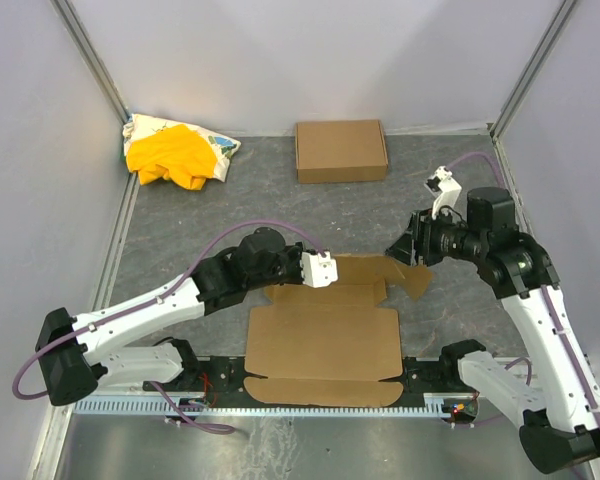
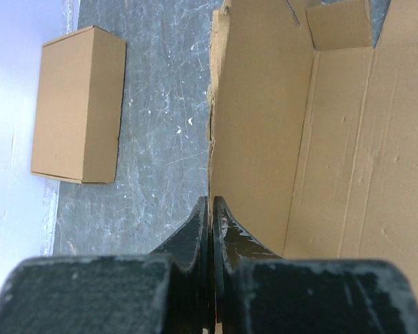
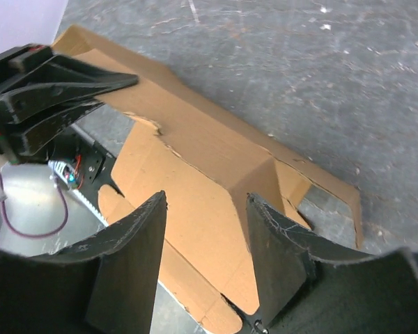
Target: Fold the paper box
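Note:
The paper box (image 1: 325, 345) lies spread open as a brown cardboard sheet at the near middle of the table, with its rear panel raised upright. My left gripper (image 1: 325, 270) is shut on the top edge of that raised panel; the thin cardboard edge (image 2: 210, 139) runs straight up from between its closed fingertips (image 2: 210, 202). My right gripper (image 1: 400, 250) hangs open at the panel's right end. In the right wrist view its fingers (image 3: 205, 202) straddle the folded corner of the paper box (image 3: 188, 188) without touching it. The left gripper (image 3: 118, 83) shows there, pinching the panel's far end.
A second closed brown carton (image 1: 341, 150) sits at the back middle, also seen as the carton (image 2: 76, 104) beside the wall. A yellow cloth bundle (image 1: 175, 152) lies in the back left corner. Pale walls enclose the table, and a slotted rail (image 1: 280, 405) runs along the near edge.

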Motion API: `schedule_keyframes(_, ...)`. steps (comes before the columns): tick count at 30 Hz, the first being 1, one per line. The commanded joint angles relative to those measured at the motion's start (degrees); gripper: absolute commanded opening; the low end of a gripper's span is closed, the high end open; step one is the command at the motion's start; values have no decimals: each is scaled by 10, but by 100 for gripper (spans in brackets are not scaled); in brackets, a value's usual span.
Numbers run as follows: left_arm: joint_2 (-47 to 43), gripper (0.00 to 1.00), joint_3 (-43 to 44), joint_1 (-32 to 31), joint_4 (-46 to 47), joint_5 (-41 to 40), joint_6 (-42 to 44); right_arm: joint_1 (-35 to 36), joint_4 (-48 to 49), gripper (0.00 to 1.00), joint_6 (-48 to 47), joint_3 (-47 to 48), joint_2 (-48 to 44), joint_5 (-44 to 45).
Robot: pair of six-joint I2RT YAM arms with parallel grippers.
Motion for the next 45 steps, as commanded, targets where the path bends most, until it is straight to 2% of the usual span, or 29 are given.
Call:
schedule_keyframes(1, 6, 3, 14, -6, -22, 11, -35, 14, 73, 58, -63, 26, 22, -107)
schedule_keyframes(7, 30, 3, 43, -6, -50, 21, -30, 87, 148, 58, -172, 18, 59, -80)
schedule_keyframes(11, 52, 3, 72, -6, -75, 22, -29, 101, 197, 58, -242, -8, 65, -88)
schedule_keyframes(17, 56, 3, 76, -6, -74, 23, -22, 116, 179, 39, -317, -3, 106, -95)
schedule_keyframes(23, 57, 3, 78, -6, -73, 22, -23, 137, 169, 47, -363, -5, 124, -105)
schedule_keyframes(34, 72, 3, 92, -6, -75, 30, -37, 163, 165, 45, -375, -25, 137, -95)
schedule_keyframes(37, 78, 3, 97, -6, -75, 32, -38, 167, 174, 40, -371, -30, 144, -83)
schedule_keyframes(39, 81, 3, 98, -6, -76, 32, -38, 169, 184, 32, -367, -37, 146, -75)
schedule_keyframes(43, 84, 3, 101, -6, -77, 31, -39, 174, 205, 6, -357, -48, 140, -54)
schedule_keyframes(45, 86, 3, 103, -5, -77, 29, -40, 174, 219, 2, -349, -53, 134, -41)
